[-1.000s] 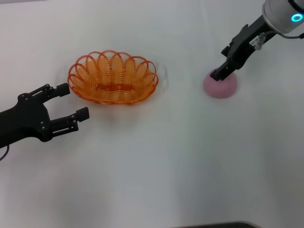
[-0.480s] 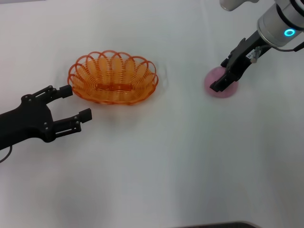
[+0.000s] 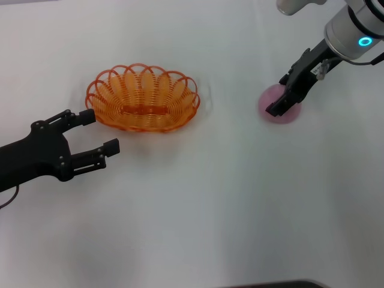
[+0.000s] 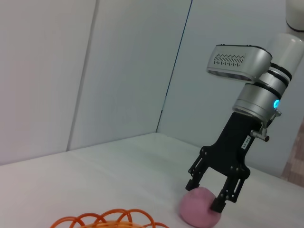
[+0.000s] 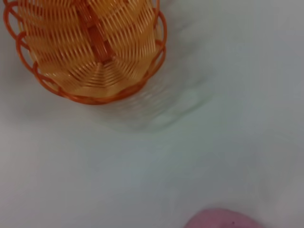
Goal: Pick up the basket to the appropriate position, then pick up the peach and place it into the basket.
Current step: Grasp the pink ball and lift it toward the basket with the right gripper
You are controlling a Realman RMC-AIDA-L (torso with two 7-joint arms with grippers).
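1. I see the peach [image 3: 279, 107] at the upper right of the head view, resting on the white table [image 3: 210, 204], well apart from the basket.
2. My right gripper [image 3: 281, 103] comes down onto the peach from the upper right corner. In the left wrist view its fingers [image 4: 223, 197] are spread and straddle the top of the peach [image 4: 200, 213], tips touching or just beside its skin. I cannot tell whether they bear on it.
3. The basket [image 3: 142, 99] sits upright on the table at upper left of centre, with nothing in it. The right wrist view shows it [image 5: 88, 45] in the upper left and the peach's top [image 5: 223, 219] at the bottom edge.
4. My left gripper [image 3: 99, 132] hovers at the left edge, just below the basket's left end, fingers spread, holding nothing. One fingertip [image 3: 88, 116] lies just beside the rim.
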